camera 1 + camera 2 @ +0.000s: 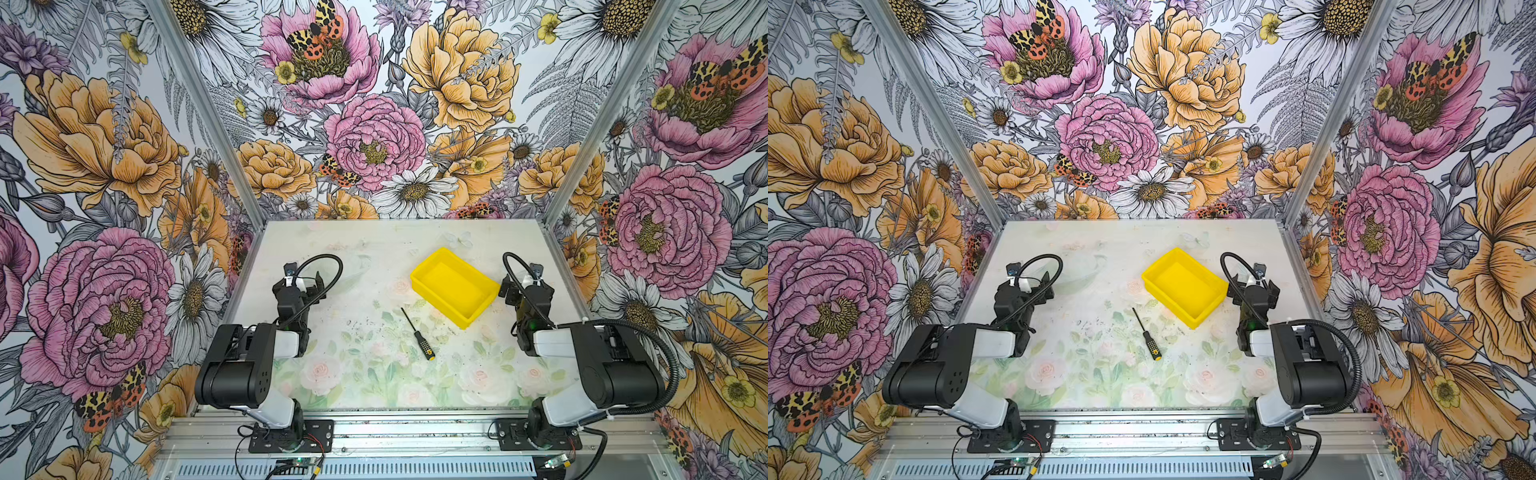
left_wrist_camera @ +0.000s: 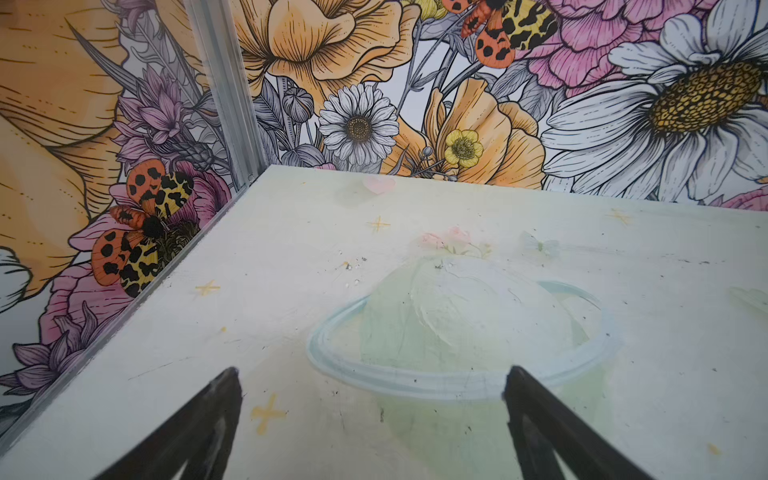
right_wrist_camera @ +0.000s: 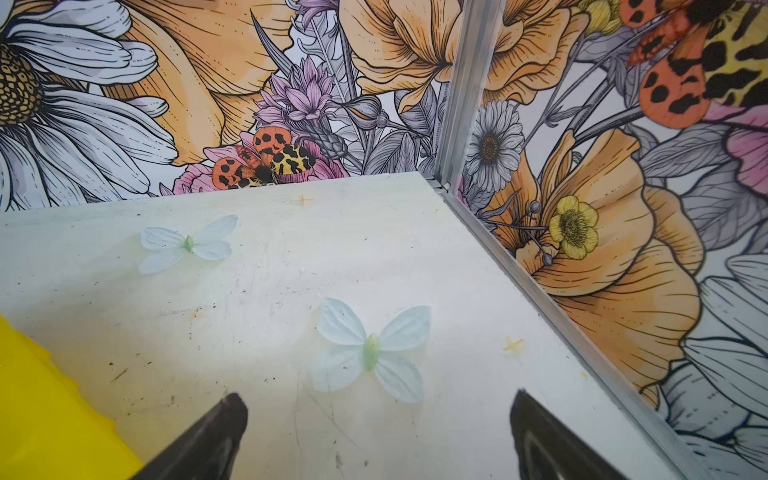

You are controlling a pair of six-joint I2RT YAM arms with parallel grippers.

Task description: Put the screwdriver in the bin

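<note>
The screwdriver (image 1: 417, 334) (image 1: 1147, 334) lies flat near the middle of the table, its thin shaft pointing to the back left and its yellow cap toward the front. The yellow bin (image 1: 484, 309) (image 1: 1212, 309) sits just behind and right of it, empty; one corner of the bin (image 3: 41, 415) shows in the right wrist view. My left gripper (image 1: 305, 284) (image 2: 372, 376) hovers at the left, far from both, open and empty. My right gripper (image 1: 524, 284) (image 3: 378, 401) is right beside the bin, open with nothing between its fingers.
Floral walls with aluminium corner posts (image 1: 557, 199) close in the table (image 1: 374, 395) on three sides. Printed flowers, butterflies and a planet shape mark the tabletop. Both arm bases (image 1: 291, 434) stand on the rail at the front edge.
</note>
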